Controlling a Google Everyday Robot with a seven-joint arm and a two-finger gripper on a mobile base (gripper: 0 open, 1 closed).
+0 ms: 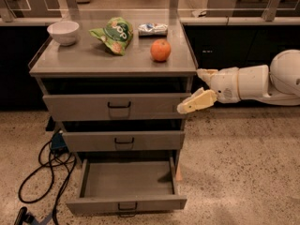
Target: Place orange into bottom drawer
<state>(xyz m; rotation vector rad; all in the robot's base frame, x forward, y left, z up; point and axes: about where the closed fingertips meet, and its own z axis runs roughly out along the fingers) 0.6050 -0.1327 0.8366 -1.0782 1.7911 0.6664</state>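
The orange (161, 50) sits on the grey cabinet top (84, 60), near its right edge. The bottom drawer (93, 204) is pulled out at floor level and its tray holds nothing. My gripper (198, 88) reaches in from the right on a white arm (262, 81). It hovers beside the cabinet's right edge at about the height of the cabinet top, below and right of the orange. Its fingers (197, 102) are spread apart and hold nothing.
On the cabinet top stand a white bowl (63, 32), a green snack bag (112, 34) and a small silver-blue packet (152, 29). The top drawer (117, 106) and middle drawer (123, 140) stick out slightly. Black cables (44, 168) lie on the floor at the left.
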